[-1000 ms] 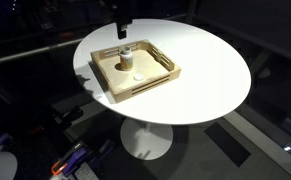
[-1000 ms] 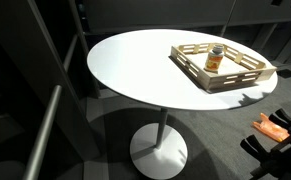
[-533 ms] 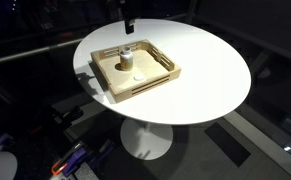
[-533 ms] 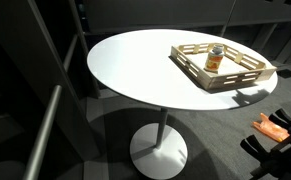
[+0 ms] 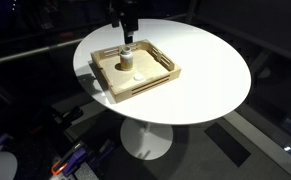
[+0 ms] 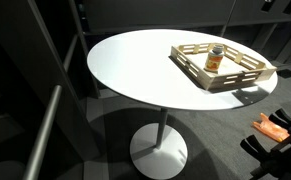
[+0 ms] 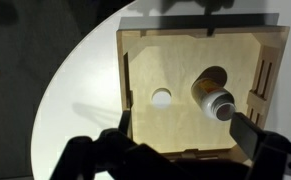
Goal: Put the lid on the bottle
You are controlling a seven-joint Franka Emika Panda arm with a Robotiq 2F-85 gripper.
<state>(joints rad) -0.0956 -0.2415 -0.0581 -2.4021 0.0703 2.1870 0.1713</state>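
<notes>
The bottle (image 7: 213, 98) stands upright with its mouth uncovered in the wooden tray (image 7: 185, 50), on the tray's right half in the wrist view. It also shows in both exterior views (image 5: 126, 50) (image 6: 216, 58). The lid (image 7: 162, 97), a small white round cap, lies flat on the tray floor left of the bottle (image 5: 126, 66); it also shows in an exterior view. My gripper (image 7: 183, 140) hangs above the tray, open and empty, its fingers (image 7: 251, 131) spread wide with the bottle near the right one. In an exterior view the gripper (image 5: 127, 28) is just above the bottle.
The tray sits on a round white pedestal table (image 5: 205, 70), toward one edge (image 6: 125, 60). The tray has raised slatted walls (image 6: 230, 78). The floor around is dark, with a few coloured items low down (image 6: 275, 128).
The gripper has shifted slightly sideways and come a little lower over the bottle. The bottle, lid and tray have not moved.
</notes>
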